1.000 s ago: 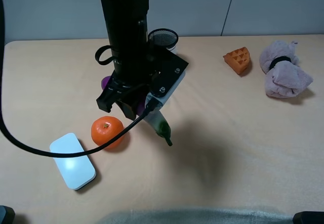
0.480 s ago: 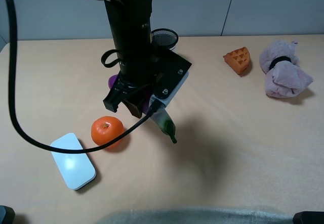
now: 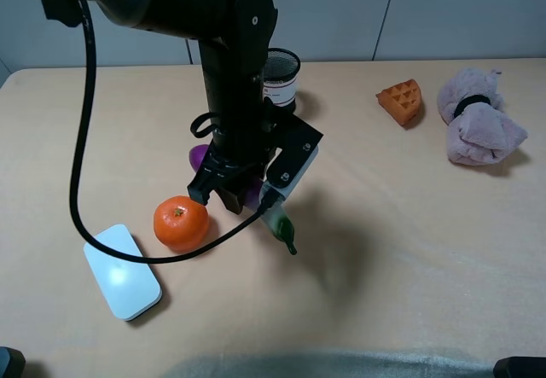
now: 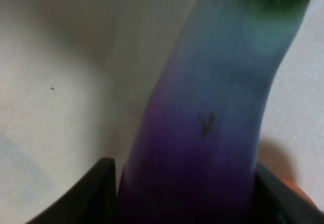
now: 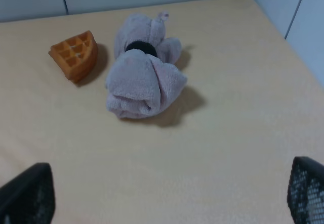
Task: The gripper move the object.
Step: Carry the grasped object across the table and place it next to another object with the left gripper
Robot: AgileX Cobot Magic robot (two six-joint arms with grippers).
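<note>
**We see the left fingers (image 4: 104, 196) clamped on the purple eggplant (image 3: 275, 219).**
The eggplant sits tilted in that grip, green stem end lowest, over the tabletop (image 3: 409, 224) just beside the orange (image 3: 181, 223); we cannot tell whether its tip touches down. The right fingers (image 5: 28, 193) stand wide, facing the pink cloth (image 5: 144, 80) and waffle piece (image 5: 76, 54).

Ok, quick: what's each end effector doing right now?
Left end effector: closed on the purple eggplant.
Right end effector: open, holding nothing.
</note>
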